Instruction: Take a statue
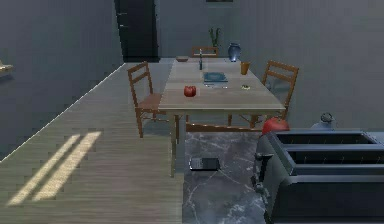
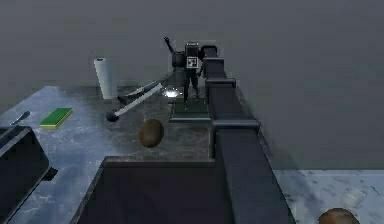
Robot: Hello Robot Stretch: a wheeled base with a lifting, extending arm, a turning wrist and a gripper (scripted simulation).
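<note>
Over counter [image 2: 90, 140], jaws near paper roll [image 2: 104, 77]

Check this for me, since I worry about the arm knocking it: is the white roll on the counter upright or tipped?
Upright. The white roll stands on end on the grey counter, its long axis vertical.

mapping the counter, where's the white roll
The white roll stands upright in the arm side view's upper left, on the grey countertop, beyond the green sponge and left of the gripper.
</note>
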